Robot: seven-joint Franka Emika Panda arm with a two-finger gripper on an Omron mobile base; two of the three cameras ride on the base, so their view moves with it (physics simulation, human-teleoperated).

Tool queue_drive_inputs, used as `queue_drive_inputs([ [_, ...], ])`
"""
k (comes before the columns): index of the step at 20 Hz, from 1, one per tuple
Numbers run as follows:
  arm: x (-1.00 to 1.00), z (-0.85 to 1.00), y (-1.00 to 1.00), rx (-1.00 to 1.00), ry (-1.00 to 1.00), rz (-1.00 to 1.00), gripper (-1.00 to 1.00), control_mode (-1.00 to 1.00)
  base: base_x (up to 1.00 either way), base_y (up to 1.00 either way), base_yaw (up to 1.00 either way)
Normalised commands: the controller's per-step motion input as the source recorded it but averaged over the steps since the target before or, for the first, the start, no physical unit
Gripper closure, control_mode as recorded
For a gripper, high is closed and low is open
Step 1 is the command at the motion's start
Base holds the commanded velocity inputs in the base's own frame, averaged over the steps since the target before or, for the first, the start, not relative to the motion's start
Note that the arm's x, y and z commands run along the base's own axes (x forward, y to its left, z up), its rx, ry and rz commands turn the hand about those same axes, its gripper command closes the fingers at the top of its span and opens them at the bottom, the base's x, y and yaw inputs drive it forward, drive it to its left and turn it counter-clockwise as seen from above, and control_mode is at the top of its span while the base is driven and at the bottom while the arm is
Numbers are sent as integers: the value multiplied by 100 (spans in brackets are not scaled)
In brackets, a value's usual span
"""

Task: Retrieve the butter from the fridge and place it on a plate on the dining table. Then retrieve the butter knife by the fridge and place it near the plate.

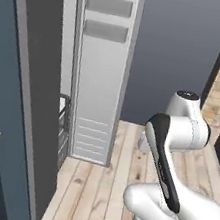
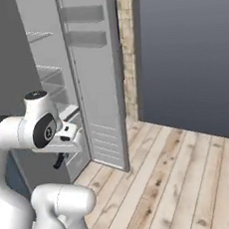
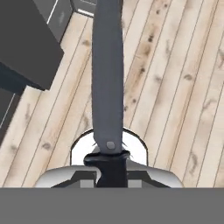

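Claw (image 3: 109, 162) grips butter knife (image 3: 107, 74), blade pointing straight ahead.

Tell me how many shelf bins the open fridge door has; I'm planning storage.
2. Both are grey and sit on the inner face of the fridge door: the upper bin near the top, the lower bin just beneath it. The door's top is cut off, so more may be hidden.

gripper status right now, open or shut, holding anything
gripper: shut on the butter knife, a slim dark grey blade that sticks out from the jaws over the wooden floor.
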Motion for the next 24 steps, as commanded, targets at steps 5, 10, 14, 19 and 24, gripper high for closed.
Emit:
queue_drive_inputs([
  [5, 0, 0, 0, 0, 0, 0, 100, 100, 43, -31, -71],
  [10, 0, 0, 0, 0, 0, 0, 100, 100, 52, -26, -68],
  [14, 0, 0, 0, 0, 0, 0, 100, 100, 59, -19, -66],
  [19, 0, 0, 0, 0, 0, 0, 100, 100, 64, -15, -65],
  [24, 0, 0, 0, 0, 0, 0, 100, 100, 68, -7, -65],
])
